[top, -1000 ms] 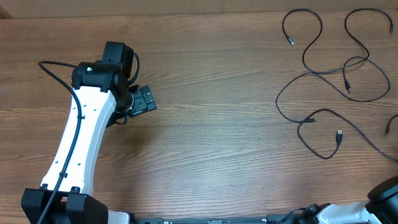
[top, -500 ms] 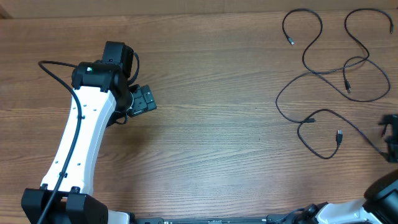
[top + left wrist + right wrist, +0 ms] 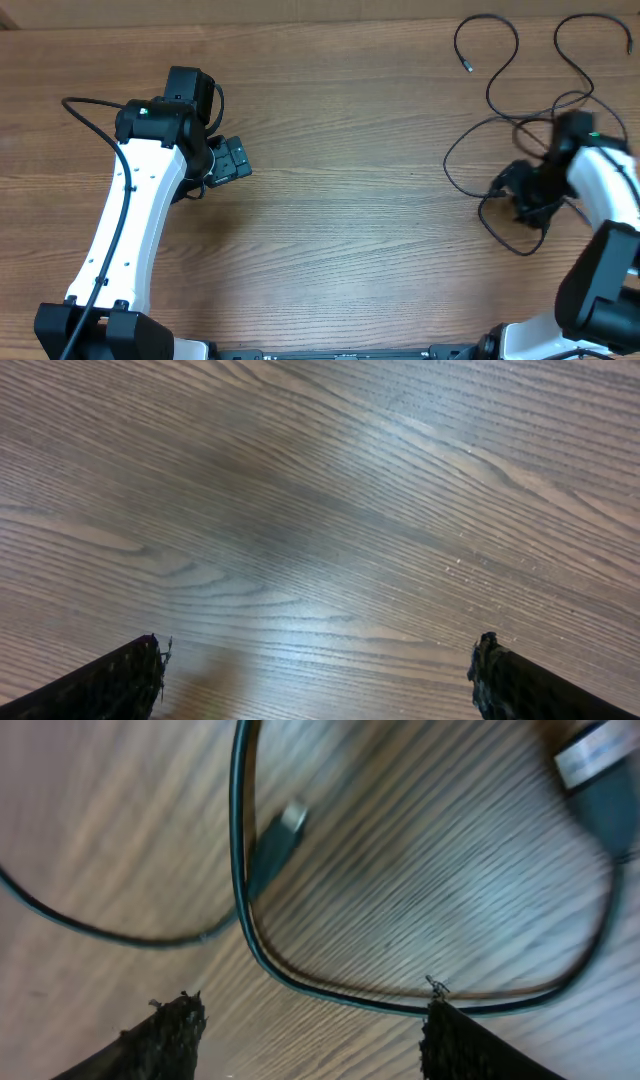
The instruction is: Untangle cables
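My right pincer [image 3: 310, 1020] hangs released, jaws apart, low over a loop of the cables [image 3: 238, 840] lying on the desk [image 3: 420, 870]. A small plug [image 3: 278, 838] rests at 11 o'clock. I judge this the approach to a first grasp (nothing is held). Next I should settle on one strand, clench, and draw it toward 9 o'clock. My left pincer [image 3: 228, 160], also released, hovers well apart at 9 o'clock.

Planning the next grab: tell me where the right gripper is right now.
Overhead view, far right of the table: the right gripper hangs over the lower loop of the cables, jaws apart, far from the left gripper.
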Robot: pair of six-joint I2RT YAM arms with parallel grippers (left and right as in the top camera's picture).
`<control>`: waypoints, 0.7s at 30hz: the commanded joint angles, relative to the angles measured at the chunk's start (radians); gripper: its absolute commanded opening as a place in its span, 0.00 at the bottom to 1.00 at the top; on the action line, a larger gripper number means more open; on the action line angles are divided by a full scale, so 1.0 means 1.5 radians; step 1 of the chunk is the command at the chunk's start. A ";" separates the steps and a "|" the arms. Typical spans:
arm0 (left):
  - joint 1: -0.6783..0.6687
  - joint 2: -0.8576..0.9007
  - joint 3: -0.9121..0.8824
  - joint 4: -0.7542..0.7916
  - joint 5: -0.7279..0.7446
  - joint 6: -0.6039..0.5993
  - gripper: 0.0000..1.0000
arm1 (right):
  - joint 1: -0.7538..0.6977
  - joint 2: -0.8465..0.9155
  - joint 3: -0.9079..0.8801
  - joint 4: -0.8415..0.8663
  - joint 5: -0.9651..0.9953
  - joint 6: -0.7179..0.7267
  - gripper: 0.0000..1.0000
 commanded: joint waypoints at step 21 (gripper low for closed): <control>0.003 0.001 0.007 0.009 -0.008 0.013 0.99 | 0.116 -0.005 -0.076 0.095 0.060 -0.014 0.47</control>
